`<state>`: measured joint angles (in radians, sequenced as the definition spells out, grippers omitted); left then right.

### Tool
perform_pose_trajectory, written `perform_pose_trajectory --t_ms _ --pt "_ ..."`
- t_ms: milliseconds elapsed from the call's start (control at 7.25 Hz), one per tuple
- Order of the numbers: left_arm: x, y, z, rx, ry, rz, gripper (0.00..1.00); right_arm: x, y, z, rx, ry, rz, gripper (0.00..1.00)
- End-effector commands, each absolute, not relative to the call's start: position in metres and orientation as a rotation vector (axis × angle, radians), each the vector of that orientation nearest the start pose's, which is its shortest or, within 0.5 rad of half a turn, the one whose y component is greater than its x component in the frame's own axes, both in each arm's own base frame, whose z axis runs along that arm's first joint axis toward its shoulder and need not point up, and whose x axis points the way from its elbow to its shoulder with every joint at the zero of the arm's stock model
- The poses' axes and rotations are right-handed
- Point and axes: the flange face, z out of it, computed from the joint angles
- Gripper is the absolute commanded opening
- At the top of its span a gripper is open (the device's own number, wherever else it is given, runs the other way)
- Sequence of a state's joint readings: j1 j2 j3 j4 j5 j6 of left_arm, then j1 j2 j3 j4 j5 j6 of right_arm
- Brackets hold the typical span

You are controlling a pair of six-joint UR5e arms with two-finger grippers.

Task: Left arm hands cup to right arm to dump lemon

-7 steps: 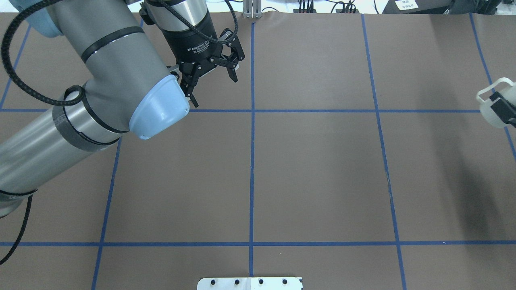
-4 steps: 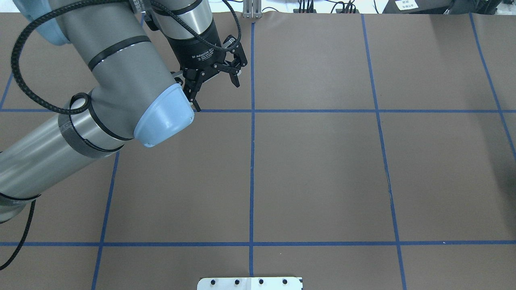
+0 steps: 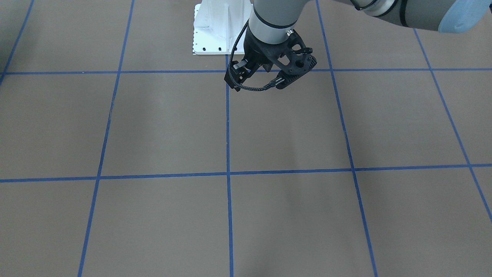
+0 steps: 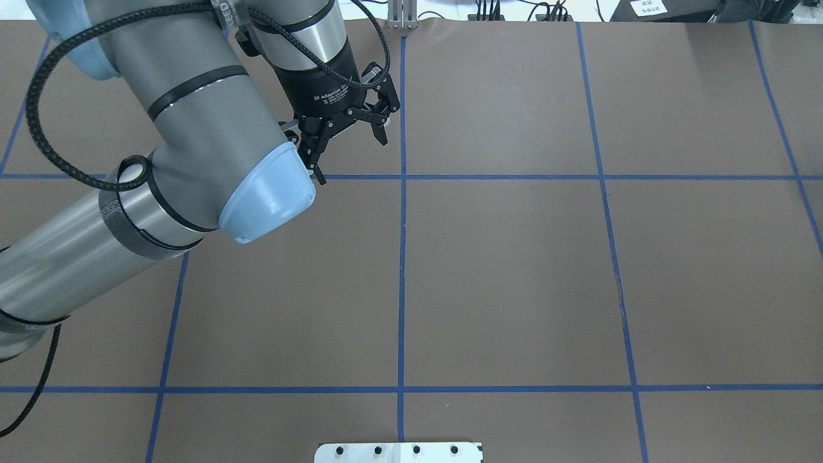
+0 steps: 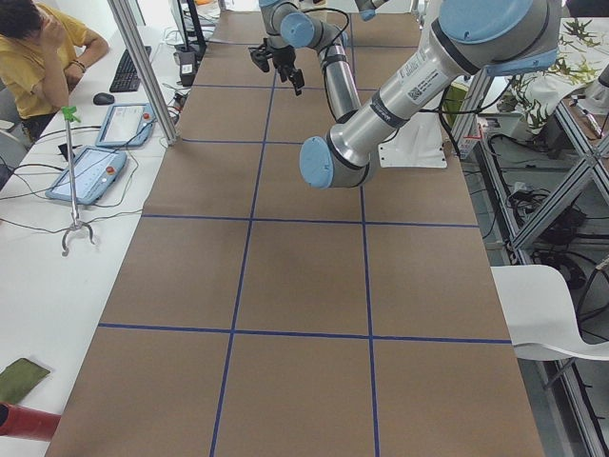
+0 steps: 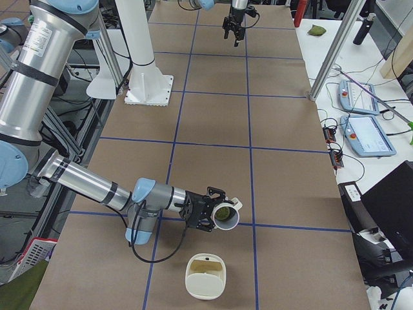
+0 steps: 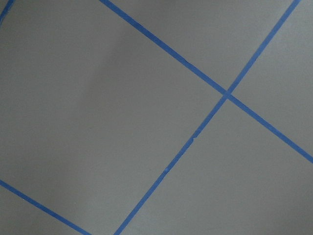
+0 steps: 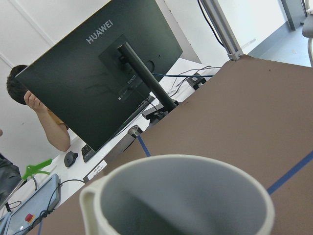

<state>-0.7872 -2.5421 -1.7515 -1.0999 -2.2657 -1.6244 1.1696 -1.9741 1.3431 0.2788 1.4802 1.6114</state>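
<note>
My left gripper hangs open and empty over the far left of the brown table, near a blue tape crossing; the left wrist view shows only bare paper and tape. It is small and far in the exterior right view. My right gripper shows only in the exterior right view, low over the table's right end. The cream cup is at its fingers, tipped on its side, mouth outward. I cannot tell its grip. A yellow-green lemon shows in the cup's mouth. The cup's rim shows in the lower middle of the right wrist view.
A cream square bowl stands on the table just below and in front of the tipped cup. The white robot base sits at the table's robot side. A monitor, tablets and an operator are along the far edge.
The right gripper with the cup has left the overhead view's right edge. The left arm has shifted slightly right, its gripper still open.
</note>
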Motion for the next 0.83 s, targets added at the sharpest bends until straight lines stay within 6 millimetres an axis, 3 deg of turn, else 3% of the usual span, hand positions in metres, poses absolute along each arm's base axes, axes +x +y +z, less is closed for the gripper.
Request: perform_pose_trajectory --t_ms 0,276,690 --pt "0.4 -0.501 0.042 -0.383 0.854 -0.549 1.0 0.053 -0.293 0.745 0.675 -1.104 1.233 0.0" --pt "0.398 -0.501 0.041 -0.381 0.855 -0.551 1.0 0.082 -0.292 0.763 0.534 -1.186 1.377 0.0" --pt "0.394 -0.496 0.035 -0.386 0.842 -0.558 1.0 0.089 -0.302 0.764 0.351 -1.319 1.576 0.0"
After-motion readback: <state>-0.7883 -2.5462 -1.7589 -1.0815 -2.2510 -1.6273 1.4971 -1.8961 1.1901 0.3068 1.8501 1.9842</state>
